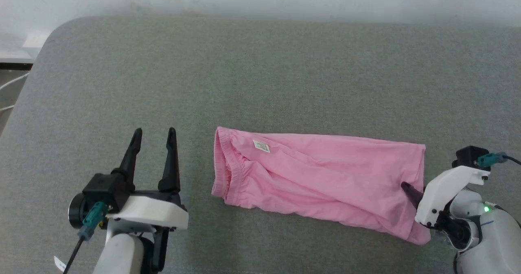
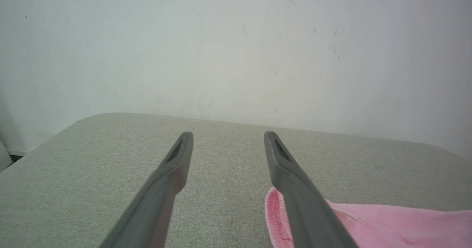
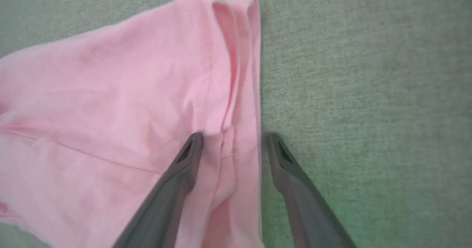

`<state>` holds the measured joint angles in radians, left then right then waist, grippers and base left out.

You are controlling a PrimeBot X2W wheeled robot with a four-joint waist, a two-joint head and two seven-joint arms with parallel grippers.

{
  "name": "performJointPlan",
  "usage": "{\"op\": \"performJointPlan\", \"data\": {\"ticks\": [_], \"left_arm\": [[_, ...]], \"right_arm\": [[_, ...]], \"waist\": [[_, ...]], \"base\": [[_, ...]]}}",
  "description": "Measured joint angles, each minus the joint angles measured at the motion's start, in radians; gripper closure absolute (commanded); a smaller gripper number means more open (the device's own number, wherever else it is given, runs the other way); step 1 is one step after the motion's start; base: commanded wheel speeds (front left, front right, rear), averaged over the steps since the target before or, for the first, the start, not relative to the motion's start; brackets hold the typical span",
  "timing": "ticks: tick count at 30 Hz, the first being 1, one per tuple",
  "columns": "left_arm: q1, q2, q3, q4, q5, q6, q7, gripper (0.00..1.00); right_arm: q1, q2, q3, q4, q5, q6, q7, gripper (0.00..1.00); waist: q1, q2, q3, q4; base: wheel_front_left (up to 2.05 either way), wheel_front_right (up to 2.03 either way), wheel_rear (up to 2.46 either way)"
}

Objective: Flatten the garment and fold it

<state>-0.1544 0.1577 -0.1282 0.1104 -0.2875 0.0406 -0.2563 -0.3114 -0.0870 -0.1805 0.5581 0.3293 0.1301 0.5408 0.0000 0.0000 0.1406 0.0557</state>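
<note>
1. Head: garment (image 1: 317, 176) lies lengthwise on grey pad (image 1: 260, 70), waistband (image 1: 226, 164) left; left tool (image 1: 154, 133) wide open, empty, just beside it.
2. Left wrist: nothing between its fingers.
3. Right wrist: right tool (image 3: 234, 137) open astride hem (image 3: 254, 56), gripping nothing. Should pinch all layers, then pull taut.

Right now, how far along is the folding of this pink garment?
Done: the garment lies stretched out in a long strip on the grey surface, though wrinkled. In hand: the right pincer is open astride the hem, not yet closed; the left pincer is open beside the waistband, apart from it. Left: smoothing and the fold itself.
</note>
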Motion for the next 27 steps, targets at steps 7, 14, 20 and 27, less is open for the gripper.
{"op": "performJointPlan", "data": {"ticks": [7, 14, 20, 27], "left_arm": [[0.014, -0.033, 0.051, 0.017, 0.036, -0.038, 0.000, 0.00], [0.015, -0.057, 0.075, 0.035, 0.061, -0.063, 0.000, 0.00], [0.015, -0.071, 0.082, 0.057, 0.072, -0.084, 0.000, 0.00], [0.015, -0.086, 0.084, 0.075, 0.084, -0.094, 0.000, 0.00]], "right_arm": [[0.021, 0.021, 0.018, -0.051, 0.002, 0.001, 0.024, 1.00], [0.044, 0.045, -0.077, -0.132, -0.147, 0.003, 0.012, 1.00], [0.053, 0.037, -0.239, -0.224, -0.377, 0.003, 0.031, 1.00], [0.096, 0.032, -0.276, -0.337, -0.478, 0.003, 0.108, 1.00]], "waist": [[0.0001, 0.0000, -0.006, -0.006], [0.0000, 0.0000, -0.008, -0.010], [0.0001, 0.0000, -0.014, -0.001], [0.0000, 0.0000, -0.030, 0.013]], "base": [[0.00, 0.00, 0.00], [0.00, 0.00, 0.00], [0.00, 0.00, 0.00], [0.00, 0.00, 0.00]]}}
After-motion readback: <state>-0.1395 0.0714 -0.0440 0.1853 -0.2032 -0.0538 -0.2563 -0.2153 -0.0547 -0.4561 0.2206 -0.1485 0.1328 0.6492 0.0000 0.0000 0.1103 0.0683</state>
